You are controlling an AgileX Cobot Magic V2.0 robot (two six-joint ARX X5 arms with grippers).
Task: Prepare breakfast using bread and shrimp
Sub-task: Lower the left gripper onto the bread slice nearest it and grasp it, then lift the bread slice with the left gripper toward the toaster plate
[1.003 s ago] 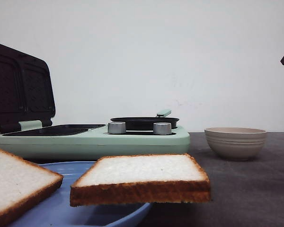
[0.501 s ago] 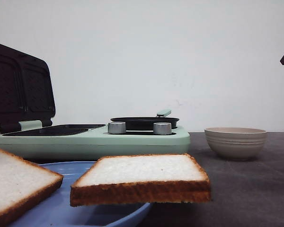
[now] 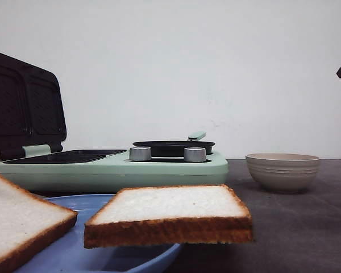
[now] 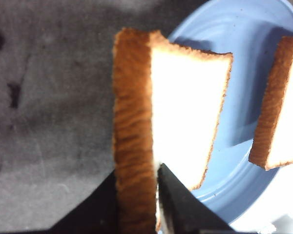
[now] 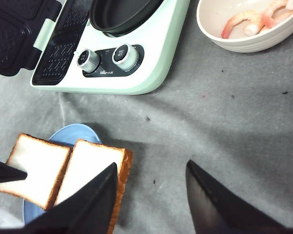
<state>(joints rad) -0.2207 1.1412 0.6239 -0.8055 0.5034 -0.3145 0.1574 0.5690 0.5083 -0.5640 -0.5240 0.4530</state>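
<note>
Two slices of bread lie over a blue plate (image 3: pixel 102 256). My left gripper (image 4: pixel 136 170) is shut on the crust edge of the left slice (image 3: pixel 23 222) (image 4: pixel 180 112), holding it tilted above the plate (image 4: pixel 239 44). The other slice (image 3: pixel 170 213) (image 4: pixel 283 112) rests flat and overhangs the plate's rim. My right gripper (image 5: pixel 151 163) hangs open above the bare table, just right of that slice (image 5: pixel 93 168), with nothing between its fingers. Pink shrimp (image 5: pixel 244 22) lie in a beige bowl (image 5: pixel 249 44) at the right.
A mint-green sandwich maker (image 3: pixel 113 168) stands behind the plate, its dark lid (image 3: pixel 25 105) raised at the left. A black pan (image 3: pixel 173 148) sits on it behind two silver knobs. The bowl (image 3: pixel 282 170) stands right of it on the grey table.
The left slice has tipped up slightly at its left end. The other slice, the bowl and the right gripper have not moved.
</note>
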